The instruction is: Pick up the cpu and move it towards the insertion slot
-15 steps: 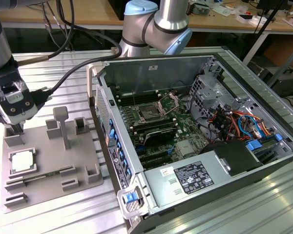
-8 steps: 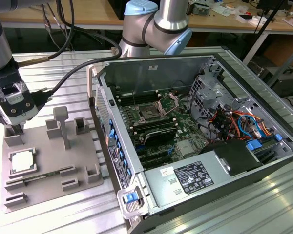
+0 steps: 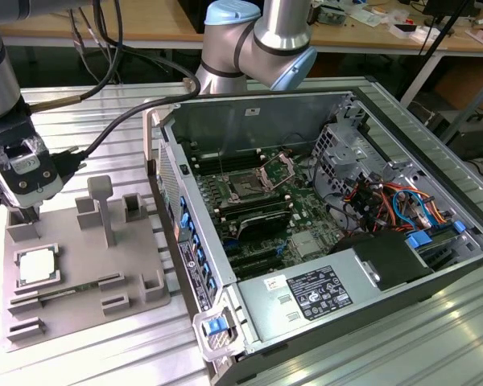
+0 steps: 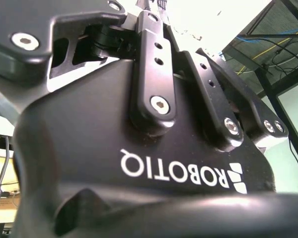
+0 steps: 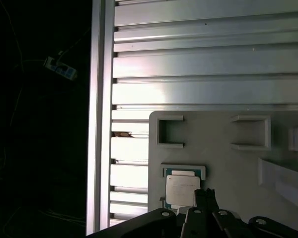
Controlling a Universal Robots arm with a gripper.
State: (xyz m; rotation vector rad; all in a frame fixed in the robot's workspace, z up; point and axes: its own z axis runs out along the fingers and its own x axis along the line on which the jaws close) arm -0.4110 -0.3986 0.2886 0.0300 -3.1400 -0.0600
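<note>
Closest to the lens, in the second wrist view, you have the black housing (image 4: 114, 158) that carries the jaws, with its bolted link bars (image 4: 151, 74) running up and away. The jaws are shut. They look to have hold of nothing, since the cpu (image 3: 36, 265) lies flat in its seat.

In the exterior view the gripper (image 3: 24, 211) hangs low over the far corner of the grey tray (image 3: 80, 241), at the exterior view's left. The cpu sits just beside it, on the side nearer the camera. It is square, so you get no long axis to line up on, and its edges run parallel to the tray's edges. In the first wrist view it shows silvery inside a raised frame, close against the dark gripper parts.

The insertion slot (image 3: 248, 190) lies well apart, toward the exterior view's right. It sits on the green board inside the open computer case (image 3: 346, 108), with its metal bracket (image 3: 278, 170) tipped up. The case's side wall (image 3: 173, 193) stands between tray and board.

Tray and case rest on a slatted metal worktop (image 3: 105, 112), and a black cable (image 3: 105, 72) loops above it behind the gripper. Wooden desks (image 3: 105, 28) stand beyond.
</note>
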